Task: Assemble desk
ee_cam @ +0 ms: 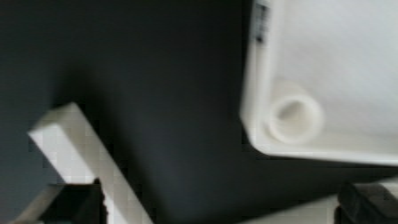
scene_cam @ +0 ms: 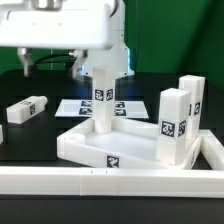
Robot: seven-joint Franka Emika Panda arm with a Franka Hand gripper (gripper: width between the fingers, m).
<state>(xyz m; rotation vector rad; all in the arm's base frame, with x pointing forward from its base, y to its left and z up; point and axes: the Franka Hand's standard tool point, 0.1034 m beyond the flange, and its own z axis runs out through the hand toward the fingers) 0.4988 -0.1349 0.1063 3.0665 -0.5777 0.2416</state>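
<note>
Closest to the exterior camera runs the long white rail border [scene_cam: 110, 182], stretching across the foreground. Just behind it lies the tabletop [scene_cam: 95, 146], a white tray with a raised rim, its front rim carrying a small black-and-white tag.

Three legs stand upright in or at the tabletop. One leg [scene_cam: 104, 100] rises at the far corner, directly beneath the arm's white housing; its tag faces the camera. Two more legs stand on the exterior view's right: a nearer leg [scene_cam: 173, 124] with a large tag, and a second leg [scene_cam: 193, 103] just behind it. Whether each sits fully in its socket cannot be told. A fourth leg [scene_cam: 27, 109] lies on its side on the black table [scene_cam: 30, 135], well apart from the arm, on the exterior view's left. The marker board [scene_cam: 85, 106] lies flat on the table behind the tabletop.

The gripper itself shows in the exterior view just below the arm's housing. In the wrist view only two dark fingertips show at the frame's edge; the fingers are spread wide with nothing between them. Below the hand, the wrist view shows a rounded corner of the tabletop [ee_cam: 347, 60] with a round corner socket [ee_cam: 292, 113], and a white part [ee_cam: 86, 160] off to the side that cannot be identified.
</note>
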